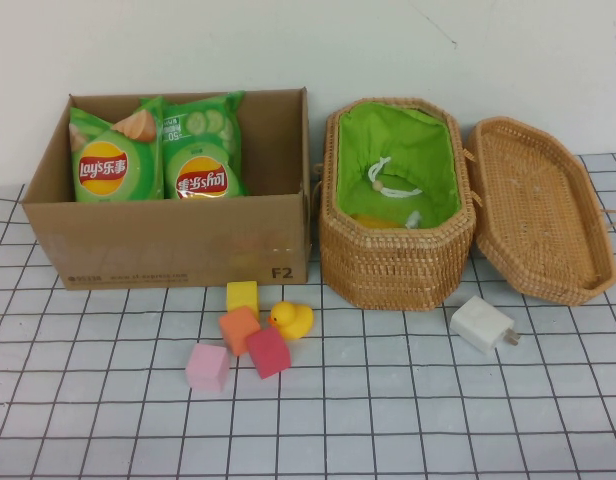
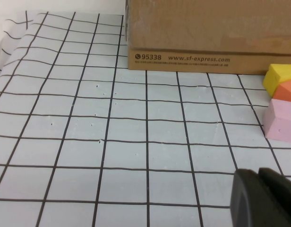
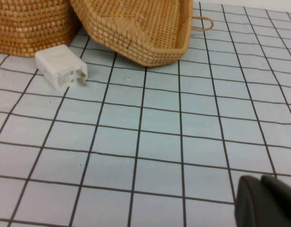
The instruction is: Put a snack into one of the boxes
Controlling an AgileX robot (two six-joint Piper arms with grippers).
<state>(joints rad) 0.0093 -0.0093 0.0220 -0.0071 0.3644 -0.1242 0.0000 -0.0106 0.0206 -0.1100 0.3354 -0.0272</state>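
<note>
Nearest me the pink block (image 1: pixel 207 367) sat on the bench (image 1: pixel 408 420); both tools, the left tool (image 2: pixel 266 198) and right tool (image 3: pixel 268 201), hung low closed and empty, and I judged the chip bags (image 1: pixel 153 150) in the cardboard box (image 1: pixel 168 240) light, crinkly, slippery, best pinched at the top seam

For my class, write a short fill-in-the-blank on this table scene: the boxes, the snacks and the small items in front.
1. Two green crisp bags stand inside the brown ____ box.
2. The woven wicker basket has a ____ fabric lining.
3. The yellow rubber duck sits right of the ____ foam cube.
4. The white charger plug lies in front of the basket's open ____.

The left gripper and right gripper hover low over the table.

Answers: cardboard; green; orange; lid
</note>
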